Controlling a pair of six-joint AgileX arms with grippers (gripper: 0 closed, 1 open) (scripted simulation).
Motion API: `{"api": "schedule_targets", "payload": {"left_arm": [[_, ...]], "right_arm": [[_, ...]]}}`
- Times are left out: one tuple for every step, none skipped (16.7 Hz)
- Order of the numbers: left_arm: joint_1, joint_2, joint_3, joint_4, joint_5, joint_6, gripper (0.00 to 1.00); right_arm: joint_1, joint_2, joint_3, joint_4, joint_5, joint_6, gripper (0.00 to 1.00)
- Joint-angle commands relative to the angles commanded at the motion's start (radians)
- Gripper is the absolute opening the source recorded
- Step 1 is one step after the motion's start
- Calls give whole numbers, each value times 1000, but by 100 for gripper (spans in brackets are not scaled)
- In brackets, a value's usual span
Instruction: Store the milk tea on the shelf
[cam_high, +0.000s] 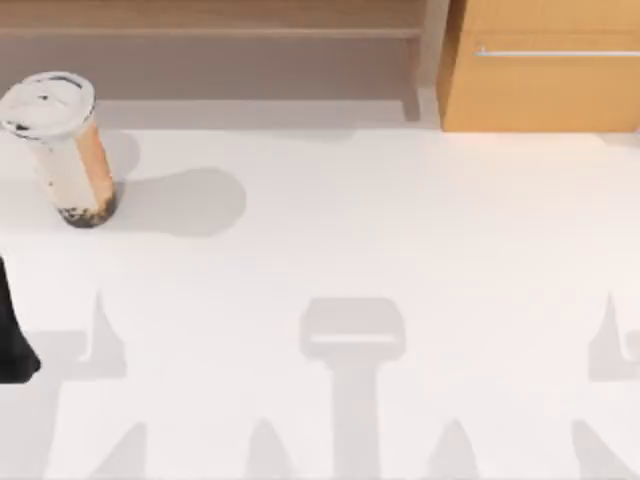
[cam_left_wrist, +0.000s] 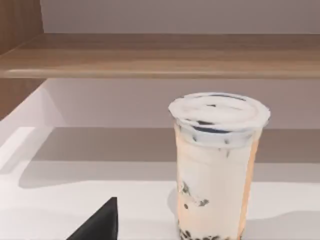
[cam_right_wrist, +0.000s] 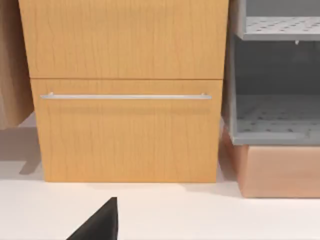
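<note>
1. Your left arm (cam_high: 14, 335) sits at the table's left edge in the top view, a dark shape partly cut off by the frame, near side of the table, well apart from the milk tea.
2. Left wrist view: a dark finger tip (cam_left_wrist: 100, 224) pokes in at the frame's lower edge; jaws' state I cannot tell (too little of them in frame).
3. Right wrist view: same kind of dark finger tip (cam_right_wrist: 100, 224) at the frame's lower edge, facing the cabinet; jaws' state I cannot tell here either.
4. The milk tea (cam_high: 62, 148) stands upright on the table (cam_high: 400, 250), far left side, just in front of the shelf. White domed lid on, creamy beige-orange drink, dark pearls at the bottom. Nothing touches it.
5. In the left wrist view the milk tea (cam_left_wrist: 216, 165) stands ahead of the camera with the shelf board (cam_left_wrist: 150, 60) behind and above it, the grey-brown recess below that board.
6. The shelf (cam_high: 210, 40) runs along the far edge of the table, light wood, pale upright post at its right end.
7. Right of the post: orange-tan cabinet (cam_high: 545, 70) with silver bar handle (cam_high: 555, 52); in the right wrist view the cabinet (cam_right_wrist: 125, 125) has a grey perforated rack (cam_right_wrist: 275, 100) beside it on a tan base.
8. Table is plain white, with grey shadows across its near half.
</note>
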Motion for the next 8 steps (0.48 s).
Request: {"api": "schedule_targets", "payload": {"left_arm": [[0, 0, 0, 0, 0, 0, 100], [0, 1, 0, 1, 0, 0, 100], [-1, 11, 4, 11, 1, 0, 100], [-4, 33, 10, 33, 1, -1, 100], [-6, 65, 18, 64, 2, -1, 100], [-10, 108, 28, 104, 3, -1, 100], [-13, 161, 40, 151, 3, -1, 100], [-17, 225, 53, 205, 4, 0, 100]], "right_arm": [[0, 0, 0, 0, 0, 0, 100], [0, 0, 0, 0, 0, 0, 100], [0, 0, 0, 0, 0, 0, 100], [0, 0, 0, 0, 0, 0, 100], [0, 0, 0, 0, 0, 0, 100], [0, 0, 0, 0, 0, 0, 100], [0, 0, 0, 0, 0, 0, 100], [0, 0, 0, 0, 0, 0, 100]]}}
